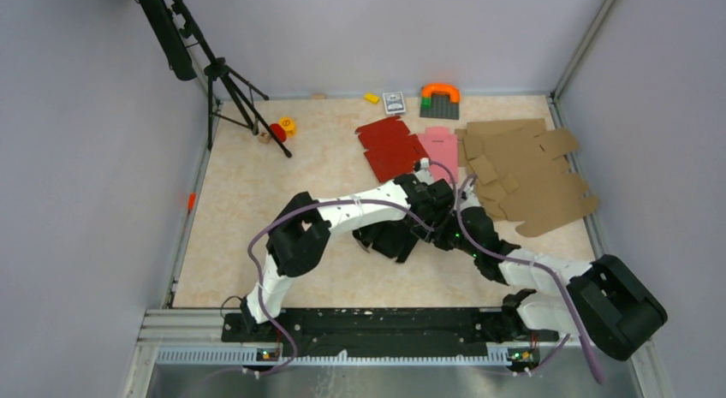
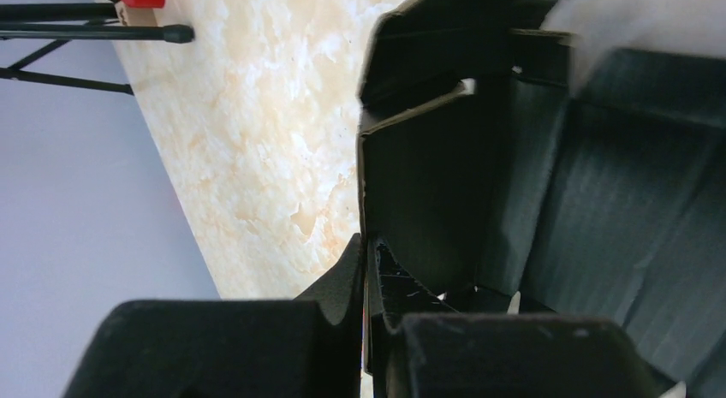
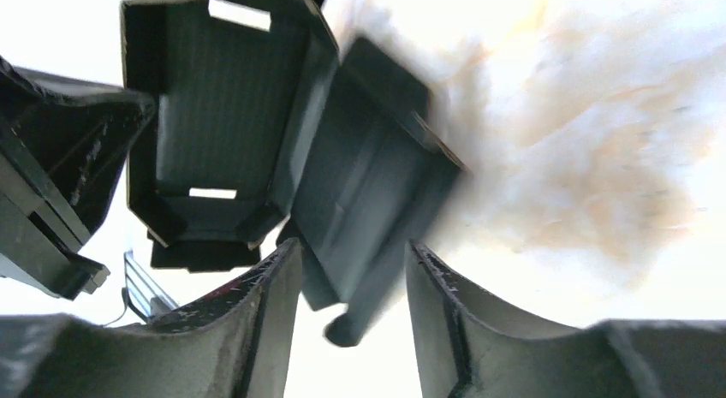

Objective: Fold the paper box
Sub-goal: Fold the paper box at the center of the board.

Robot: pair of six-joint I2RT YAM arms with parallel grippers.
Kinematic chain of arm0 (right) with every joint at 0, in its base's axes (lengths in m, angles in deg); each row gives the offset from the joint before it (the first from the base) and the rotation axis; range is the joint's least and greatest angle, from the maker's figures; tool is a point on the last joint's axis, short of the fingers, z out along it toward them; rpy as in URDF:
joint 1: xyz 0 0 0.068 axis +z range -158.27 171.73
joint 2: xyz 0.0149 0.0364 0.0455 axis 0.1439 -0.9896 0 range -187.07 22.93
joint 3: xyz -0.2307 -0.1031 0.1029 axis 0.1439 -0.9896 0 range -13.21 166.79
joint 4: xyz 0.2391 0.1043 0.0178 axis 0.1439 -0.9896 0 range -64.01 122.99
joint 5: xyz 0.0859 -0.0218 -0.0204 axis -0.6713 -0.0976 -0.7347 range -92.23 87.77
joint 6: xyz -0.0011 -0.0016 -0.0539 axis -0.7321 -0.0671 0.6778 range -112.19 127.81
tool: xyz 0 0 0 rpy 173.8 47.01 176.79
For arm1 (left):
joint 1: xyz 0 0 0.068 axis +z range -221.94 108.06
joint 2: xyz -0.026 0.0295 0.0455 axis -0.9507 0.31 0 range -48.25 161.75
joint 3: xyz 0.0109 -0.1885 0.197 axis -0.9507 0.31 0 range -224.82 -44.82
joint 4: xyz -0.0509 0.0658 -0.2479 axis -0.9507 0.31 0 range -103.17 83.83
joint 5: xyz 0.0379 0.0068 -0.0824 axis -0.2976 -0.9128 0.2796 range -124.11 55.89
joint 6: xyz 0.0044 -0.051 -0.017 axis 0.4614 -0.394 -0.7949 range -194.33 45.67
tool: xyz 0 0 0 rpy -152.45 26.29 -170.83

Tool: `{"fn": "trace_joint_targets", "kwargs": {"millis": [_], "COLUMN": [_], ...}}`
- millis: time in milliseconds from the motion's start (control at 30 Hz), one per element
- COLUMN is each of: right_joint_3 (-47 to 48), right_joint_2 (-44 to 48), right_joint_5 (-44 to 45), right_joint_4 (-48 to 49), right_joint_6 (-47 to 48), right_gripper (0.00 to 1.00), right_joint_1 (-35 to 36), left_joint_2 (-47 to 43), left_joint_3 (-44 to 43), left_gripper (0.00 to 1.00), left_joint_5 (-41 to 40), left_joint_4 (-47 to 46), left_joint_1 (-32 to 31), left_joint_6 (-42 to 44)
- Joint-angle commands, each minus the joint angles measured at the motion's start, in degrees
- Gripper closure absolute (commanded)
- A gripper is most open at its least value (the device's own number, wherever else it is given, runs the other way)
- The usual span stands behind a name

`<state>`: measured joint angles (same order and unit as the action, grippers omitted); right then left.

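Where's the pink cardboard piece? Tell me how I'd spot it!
Look at the far side of the table, where flat cardboard sheets lie side by side. The pink cardboard lies between the red sheet and the big brown sheet, just in front of the grey plate with the orange arch. It is the only pink one.

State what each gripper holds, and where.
Left gripper: shut on a panel edge of the black thin-cardboard box blank. Right gripper: holds nothing; its fingers stand open around a flap.
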<state>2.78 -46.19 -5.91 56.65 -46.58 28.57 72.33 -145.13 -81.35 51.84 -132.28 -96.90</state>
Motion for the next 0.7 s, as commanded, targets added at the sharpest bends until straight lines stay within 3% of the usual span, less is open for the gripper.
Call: {"fn": "trace_joint_targets", "kwargs": {"millis": [0, 167, 333, 467, 667], "right_joint_3": [-4.78, -6.73, -10.12, -6.72, -6.63], "right_joint_2": [4.57, 1.46, -0.49, -3.55, -13.85], "right_joint_5": [-6.17, -10.12, -12.13, -17.46, -22.06], "right_joint_4": [7.08, 10.32, 20.20, 22.22, 35.27], "right_joint_6": [3.80, -0.44, -4.10, -2.56, -9.95], "right_gripper": [0.54, 0.69, 0.74, 0.78, 0.98], "right_joint_1": [-6.83, -9.07, -9.67, -10.20, -10.21], "left_joint_2": [0.58, 0.89, 1.18, 1.48, 2.52], "left_joint_3": [0.95, 0.85, 0.51, 0.01, -2.21], "left_gripper": [1.00, 1.00, 1.00, 1.00, 1.00], "left_joint_5": [-5.45, -5.27, -4.68, -5.05, -4.12], "left_joint_4": [-2.28, -3.22, -3.36, -2.02, -0.17], "left_joint_1": [-1.85, -2.67, -3.28, -3.47, -4.15], "left_joint_6": [-0.20, -0.29, 0.10, -0.44, -1.44]}}
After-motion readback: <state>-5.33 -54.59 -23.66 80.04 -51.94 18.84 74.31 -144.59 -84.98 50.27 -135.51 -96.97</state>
